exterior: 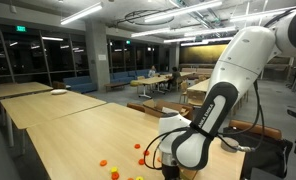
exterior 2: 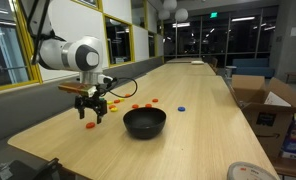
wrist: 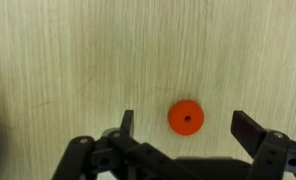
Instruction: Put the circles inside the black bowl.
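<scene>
In the wrist view an orange disc (wrist: 186,117) with a small centre hole lies flat on the wooden table, between the spread fingers of my gripper (wrist: 187,124), which is open and not touching it. In an exterior view my gripper (exterior 2: 91,108) hangs just above the table over an orange disc (exterior 2: 90,125), left of the glossy black bowl (exterior 2: 144,122). Several more orange and yellow discs (exterior 2: 138,103) lie beyond it, and a blue one (exterior 2: 181,108) sits further right. In the other exterior view a few discs (exterior: 140,147) show beside the arm.
A long light wooden table (exterior 2: 188,85) carries everything. Cardboard boxes (exterior 2: 268,110) stand to the right of the table. A white round object (exterior 2: 250,172) sits at the table's near right corner. More tables and chairs (exterior: 158,85) fill the room behind.
</scene>
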You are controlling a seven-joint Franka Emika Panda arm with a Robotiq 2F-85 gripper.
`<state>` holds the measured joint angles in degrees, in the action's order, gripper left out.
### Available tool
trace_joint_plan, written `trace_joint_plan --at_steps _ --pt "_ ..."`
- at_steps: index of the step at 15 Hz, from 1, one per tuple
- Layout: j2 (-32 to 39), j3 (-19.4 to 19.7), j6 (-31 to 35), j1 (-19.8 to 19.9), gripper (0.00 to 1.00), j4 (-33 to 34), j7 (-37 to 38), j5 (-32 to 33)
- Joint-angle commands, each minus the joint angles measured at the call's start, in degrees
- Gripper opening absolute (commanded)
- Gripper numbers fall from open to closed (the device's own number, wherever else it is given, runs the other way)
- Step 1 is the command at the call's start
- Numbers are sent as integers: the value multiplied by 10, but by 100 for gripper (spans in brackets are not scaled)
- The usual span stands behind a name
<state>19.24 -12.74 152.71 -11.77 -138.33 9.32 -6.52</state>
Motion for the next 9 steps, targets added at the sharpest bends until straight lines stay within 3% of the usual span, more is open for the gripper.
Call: trace_joint_plan --at_steps 1,9 --pt "19 -2 41 -2 100 -8 -14 -8" --pt "40 20 120 -41 100 -26 28 14"
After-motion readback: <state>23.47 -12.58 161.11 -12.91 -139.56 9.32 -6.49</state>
